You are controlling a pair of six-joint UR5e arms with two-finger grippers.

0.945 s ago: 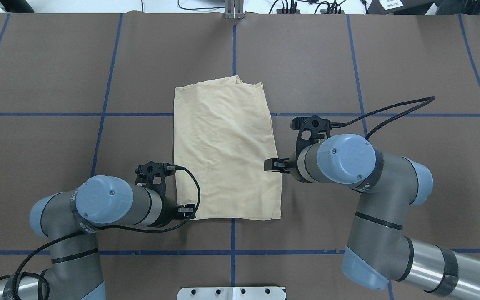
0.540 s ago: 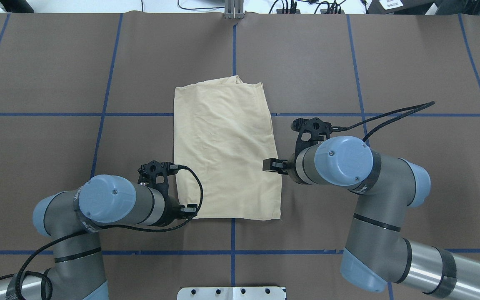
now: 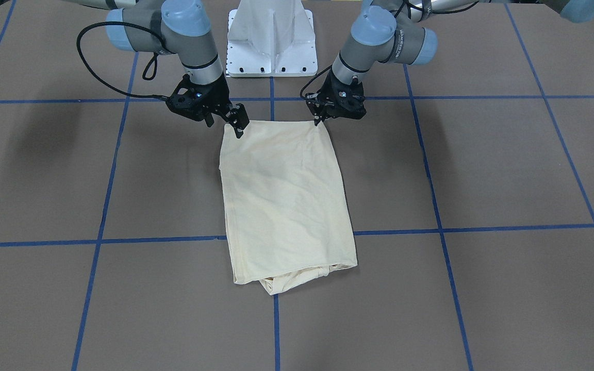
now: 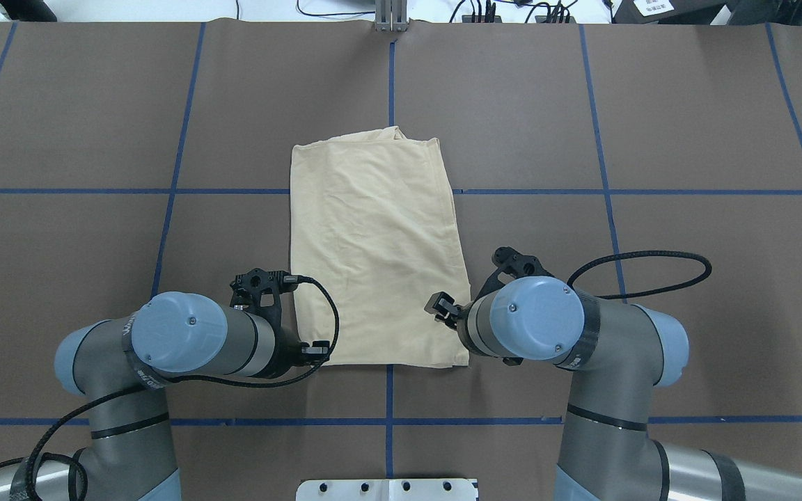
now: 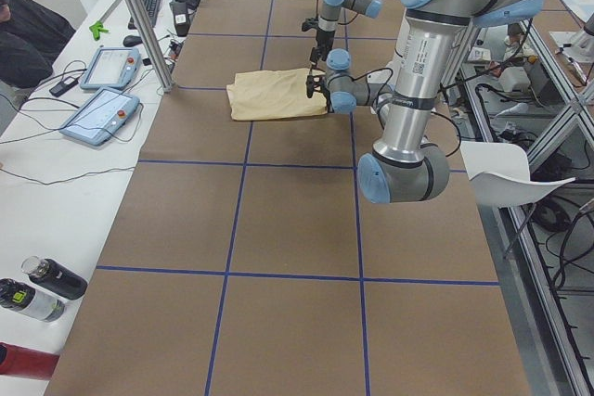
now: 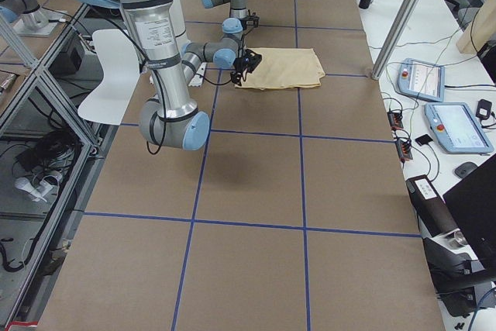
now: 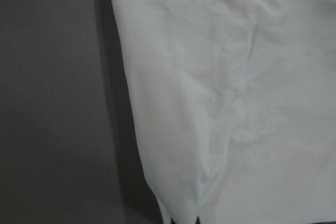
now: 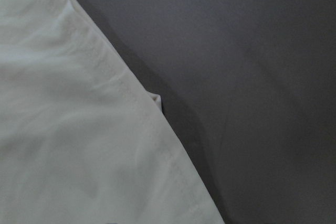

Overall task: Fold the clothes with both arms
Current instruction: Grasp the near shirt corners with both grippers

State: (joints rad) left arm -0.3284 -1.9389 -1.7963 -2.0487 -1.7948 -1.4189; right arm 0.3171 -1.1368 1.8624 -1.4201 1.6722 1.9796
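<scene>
Before you: a plain cream-yellow shirt (image 4: 373,243) on a brown table (image 4: 95,104), crossed by a grid of blue tape lines (image 4: 390,90).

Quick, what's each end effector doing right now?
Left end effector: closed on a corner of the shirt.
Right end effector: open, holding nothing.

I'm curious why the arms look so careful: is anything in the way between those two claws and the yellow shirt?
Nothing visible is in the way. The left gripper and the right gripper are right at the two corners of the shirt nearest the robot. The shirt lies folded on the brown table, and no other object lies between it and either gripper.
</scene>
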